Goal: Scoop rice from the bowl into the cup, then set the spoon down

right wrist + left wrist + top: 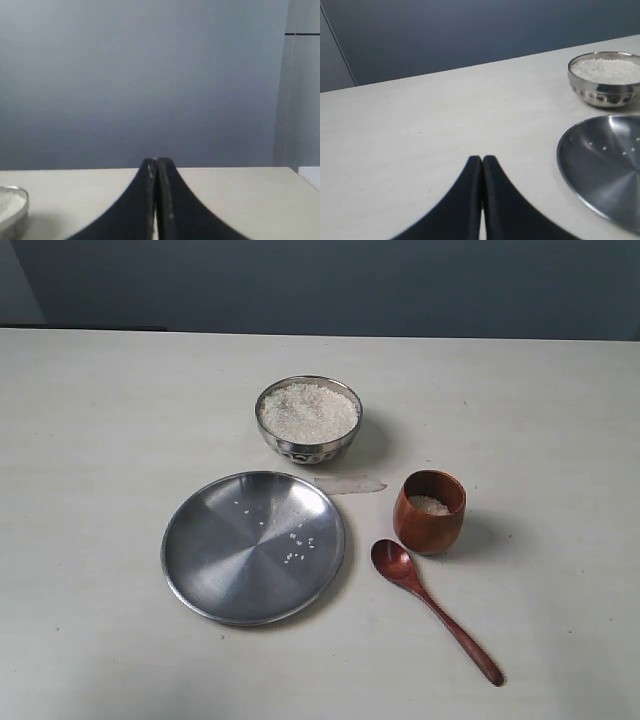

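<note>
spoon (pixel 440 617) lies flat at five o'clock of the cup (pixel 430 512), scoop toward ten, handle toward four. it is on the right arm's side, so likely nearer the right gripper (pixel 156 162). that and the left gripper (pixel 482 159) are both pinched closed, empty.

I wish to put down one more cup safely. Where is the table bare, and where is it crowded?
Bare: the table left of the plate and the bowl, the strip behind the bowl, and the side right of the cup and the spoon. Crowded: the middle, where these four sit close.
</note>
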Controlling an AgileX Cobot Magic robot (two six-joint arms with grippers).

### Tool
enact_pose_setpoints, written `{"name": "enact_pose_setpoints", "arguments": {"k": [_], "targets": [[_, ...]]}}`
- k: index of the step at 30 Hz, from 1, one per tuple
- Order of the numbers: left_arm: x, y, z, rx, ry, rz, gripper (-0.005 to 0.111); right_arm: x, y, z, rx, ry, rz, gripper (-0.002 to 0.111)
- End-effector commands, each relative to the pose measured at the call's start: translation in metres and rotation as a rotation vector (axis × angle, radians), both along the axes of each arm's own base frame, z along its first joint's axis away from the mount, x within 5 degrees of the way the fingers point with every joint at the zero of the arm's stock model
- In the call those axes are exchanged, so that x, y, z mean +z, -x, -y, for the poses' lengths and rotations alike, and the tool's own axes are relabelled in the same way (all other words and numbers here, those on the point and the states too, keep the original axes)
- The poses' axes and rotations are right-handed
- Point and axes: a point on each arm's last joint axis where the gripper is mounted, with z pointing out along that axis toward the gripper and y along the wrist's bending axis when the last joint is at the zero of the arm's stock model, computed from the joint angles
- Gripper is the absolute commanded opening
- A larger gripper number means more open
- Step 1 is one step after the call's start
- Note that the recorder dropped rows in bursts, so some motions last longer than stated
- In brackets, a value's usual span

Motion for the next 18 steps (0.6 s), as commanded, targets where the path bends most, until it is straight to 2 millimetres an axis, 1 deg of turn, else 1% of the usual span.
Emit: {"name": "enact_pose_setpoints", "arguments": {"k": [1,5,7,9,11,14,18], "targets": [[0.010,-0.001,0.004,-0.012,0.231,0.108,0.000,0.004,0.001,0.001,0.002,-0.131,0.050,0.000],[0.017,-0.001,0.004,-0.004,0.396,0.180,0.000,0.004,0.001,0.002,0.007,-0.226,0.059,0.000],[0.020,-0.001,0.003,0.003,0.462,0.212,0.000,0.004,0.001,0.003,0.011,-0.307,0.060,0.000],[0.022,-0.001,0.003,0.011,0.541,0.231,0.000,0.004,0.001,0.003,0.015,-0.374,0.062,0.000],[0.023,-0.001,0.002,0.017,0.619,0.234,0.000,0.004,0.001,0.004,0.016,-0.405,0.065,0.000],[0.023,-0.001,0.002,0.019,0.667,0.233,0.000,0.004,0.001,0.003,0.018,-0.418,0.059,0.000],[0.023,-0.001,0.002,0.019,0.667,0.231,0.000,0.003,0.001,0.003,0.019,-0.418,0.055,0.000]]}}
